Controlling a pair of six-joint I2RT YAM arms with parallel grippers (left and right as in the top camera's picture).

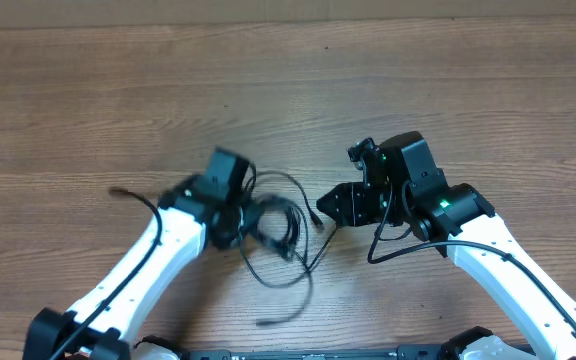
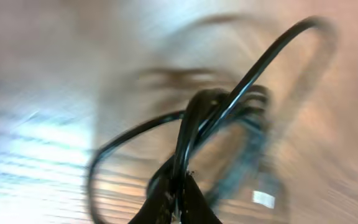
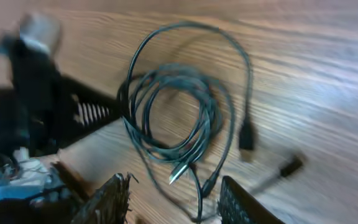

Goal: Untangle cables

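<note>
Teasing the bundle apart is the step I judge we're on: my left gripper (image 2: 179,208) pinches the cables (image 1: 280,228), bunched above the table (image 1: 448,80) between the arms, while the right gripper (image 3: 176,200) hangs spread beside them, next needing a loose plug (image 3: 246,137) to grip.

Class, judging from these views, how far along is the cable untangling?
Done: nothing visibly; the cables lie in one coiled bundle. In hand: the left gripper pinches the bundle, while the right gripper is open and empty. Left: separating every strand.
</note>
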